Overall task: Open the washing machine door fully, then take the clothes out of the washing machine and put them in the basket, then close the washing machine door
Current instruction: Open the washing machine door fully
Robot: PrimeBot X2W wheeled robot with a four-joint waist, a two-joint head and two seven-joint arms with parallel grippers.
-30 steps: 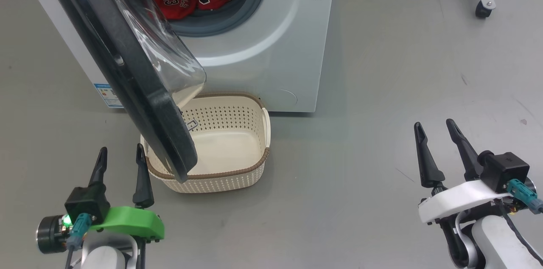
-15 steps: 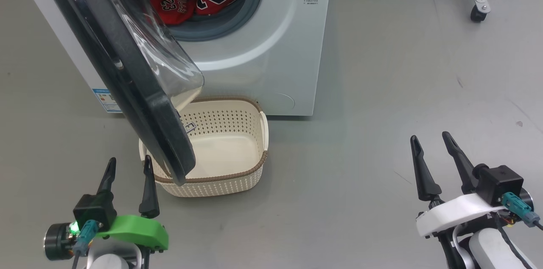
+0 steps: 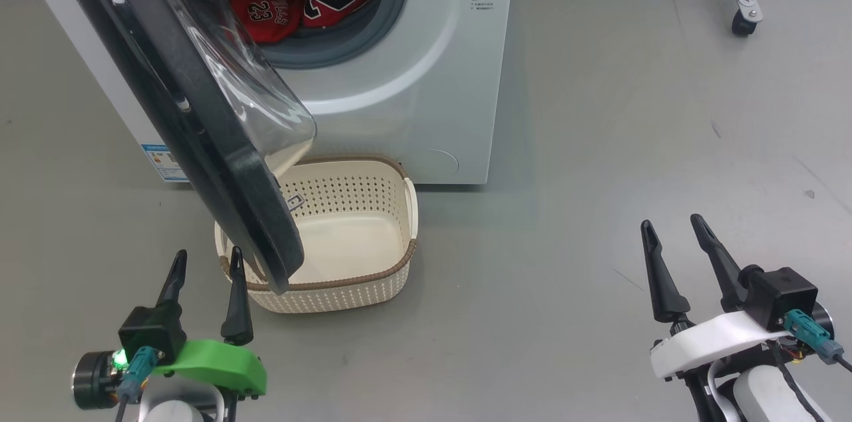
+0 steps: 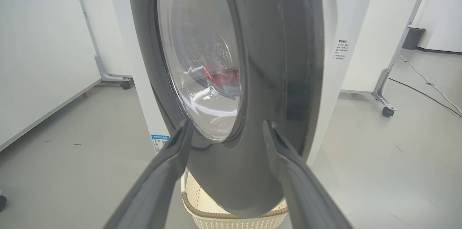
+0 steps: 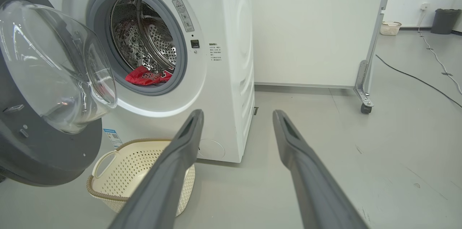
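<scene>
The washing machine door [image 3: 226,169] is standing partly open, with its free edge hanging over the basket [image 3: 346,289] on the floor. The clothes [image 3: 266,9] are lying in the washing machine [image 3: 413,109] drum. The left tool [image 3: 207,255] is hovering open and empty just near the door rim. The right tool [image 3: 671,223] is open and empty, far right. The step in hand is probably full opening: hook one left finger behind the free edge and sweep steadily leftward along the hinge arc, clearing the basket.
</scene>
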